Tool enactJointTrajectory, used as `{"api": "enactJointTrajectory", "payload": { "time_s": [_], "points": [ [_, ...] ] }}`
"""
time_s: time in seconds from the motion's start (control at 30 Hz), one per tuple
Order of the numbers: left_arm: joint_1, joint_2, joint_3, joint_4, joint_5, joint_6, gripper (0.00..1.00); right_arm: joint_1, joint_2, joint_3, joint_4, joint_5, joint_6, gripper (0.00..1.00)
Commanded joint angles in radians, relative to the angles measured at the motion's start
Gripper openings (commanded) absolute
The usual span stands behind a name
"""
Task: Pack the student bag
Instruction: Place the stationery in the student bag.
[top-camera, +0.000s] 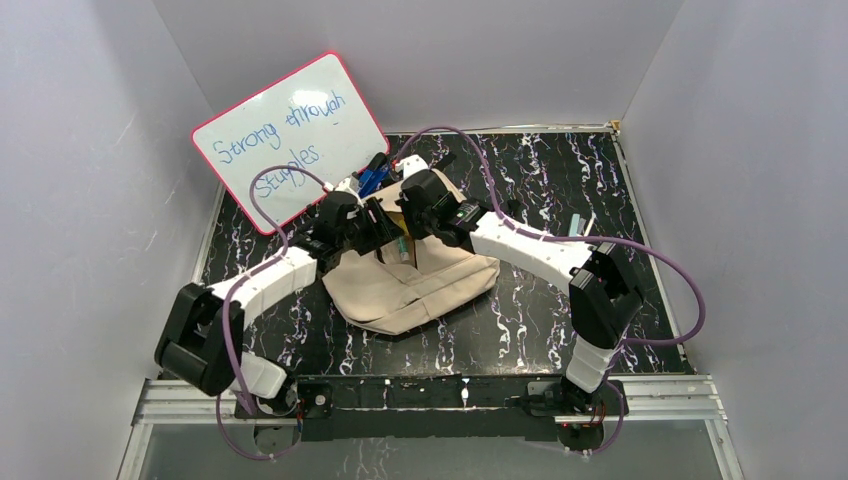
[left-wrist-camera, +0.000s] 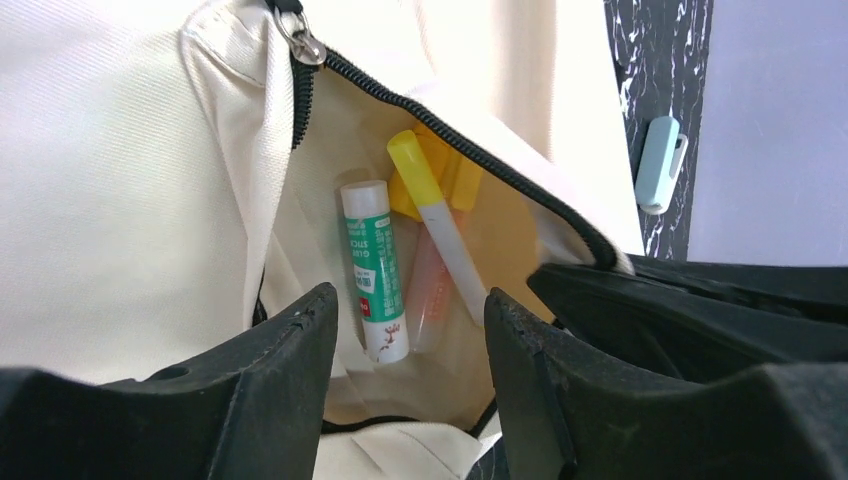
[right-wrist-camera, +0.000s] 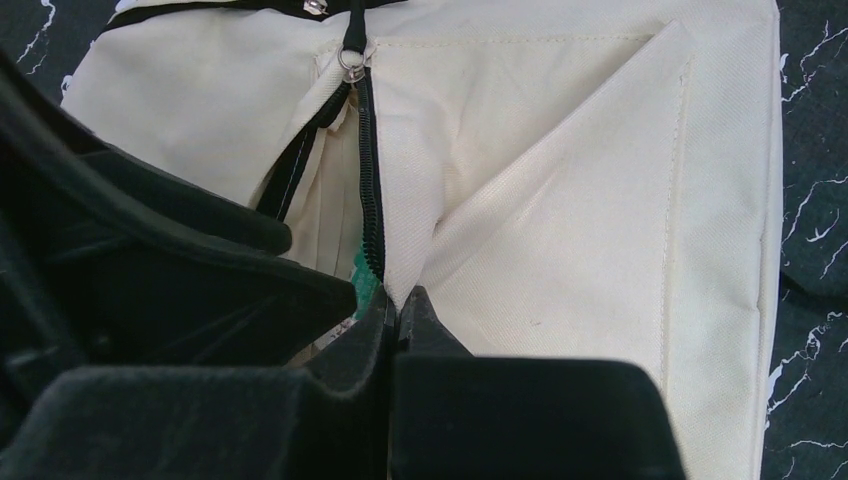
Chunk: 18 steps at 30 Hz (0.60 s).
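Observation:
The beige student bag (top-camera: 415, 285) lies on the dark marbled table, its front pocket unzipped. My right gripper (right-wrist-camera: 401, 303) is shut on the pocket's fabric edge by the zipper (right-wrist-camera: 371, 190) and holds it up. My left gripper (left-wrist-camera: 410, 315) is open and empty at the pocket's mouth. Inside the pocket lie a green and white glue stick (left-wrist-camera: 374, 270), a yellow-capped marker (left-wrist-camera: 437, 220), a pinkish clear tube (left-wrist-camera: 428, 285) and something yellow behind them. In the top view both grippers meet over the bag's far end (top-camera: 400, 225).
A pink-framed whiteboard (top-camera: 290, 140) with blue writing leans at the back left. Blue items (top-camera: 372, 180) lie behind the bag. A pale blue clip-shaped thing (left-wrist-camera: 659, 163) lies on the table right of the bag, also in the top view (top-camera: 578, 226). Grey walls enclose three sides.

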Motion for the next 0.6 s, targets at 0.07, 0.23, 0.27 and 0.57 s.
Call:
{"api": "enactJointTrajectory", "payload": {
  "time_s": [0.07, 0.23, 0.27, 0.57],
  "points": [
    [0.005, -0.149, 0.041, -0.117, -0.140, 0.076, 0.54, 0.000, -0.084, -0.013, 0.120, -0.022, 0.002, 0.00],
    [0.012, -0.173, 0.021, -0.197, -0.204, 0.110, 0.54, 0.001, -0.083, -0.033, 0.127, -0.125, -0.016, 0.08],
    [0.013, -0.164, 0.018, -0.205, -0.206, 0.112, 0.54, 0.000, -0.083, -0.038, 0.128, -0.151, -0.020, 0.10],
    [0.014, -0.089, 0.008, -0.188, -0.178, 0.113, 0.54, 0.001, -0.048, -0.103, 0.140, -0.374, -0.063, 0.18]
  ]
}}
